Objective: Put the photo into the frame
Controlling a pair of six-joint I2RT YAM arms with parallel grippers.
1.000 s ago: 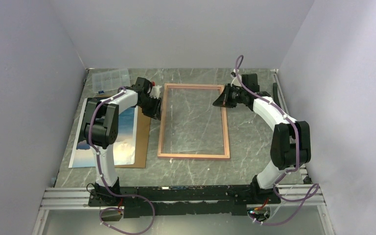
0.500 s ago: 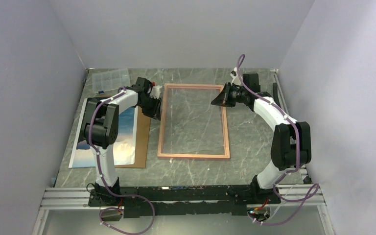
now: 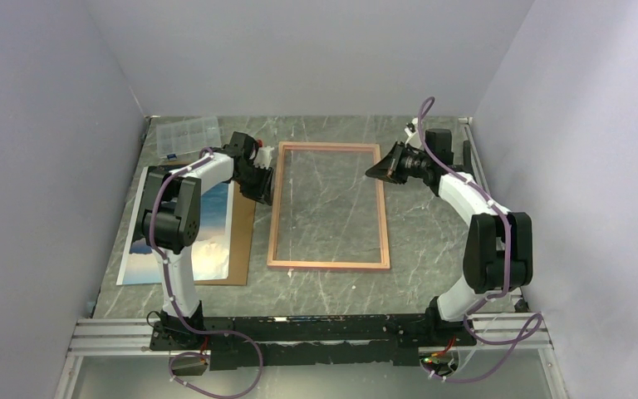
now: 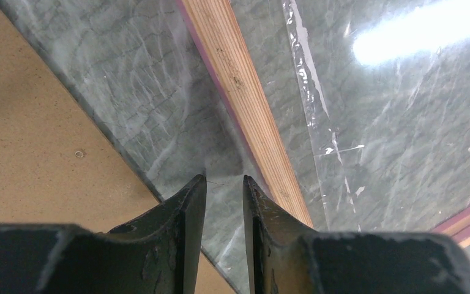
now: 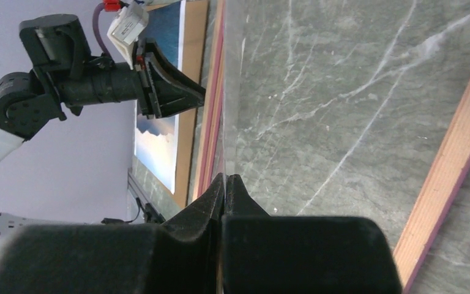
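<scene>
Frame: the thin rectangular picture frame [image 3: 328, 264] lies flat in the middle of the grey-green marbled table [image 3: 432, 241]. Its tan wood-coloured side faces up and a pink edge shows along its rails. Its long sides run away from the arm bases.
Pane: a clear glossy sheet [image 4: 391, 122] is held up over the frame by the right gripper, and the marble shows through it.
Photo: the large thin print of blue sea and cloudy sky [image 3: 212, 245] lies picture side up to the left of the frame, apart from it and partly hidden by the left arm.
Board: a flat brown backing board [image 3: 242, 249] lies under the print. Its bare right strip sits between the print and the frame's left rail, near the rail but not touching it.
Box: a clear plastic compartment box [image 3: 187, 135] sits left of the frame's far left corner.
Left tool: the left gripper [image 4: 223, 180] is low over bare marble between the board and the frame's left rail. Its fingers are a narrow gap apart with nothing between them.
Right tool: the right gripper [image 5: 225, 182] is at the frame's right rail near the far corner, pointing across the frame. Its fingertips are pressed together with no gap. The pane's edge is pinched between the tips.
</scene>
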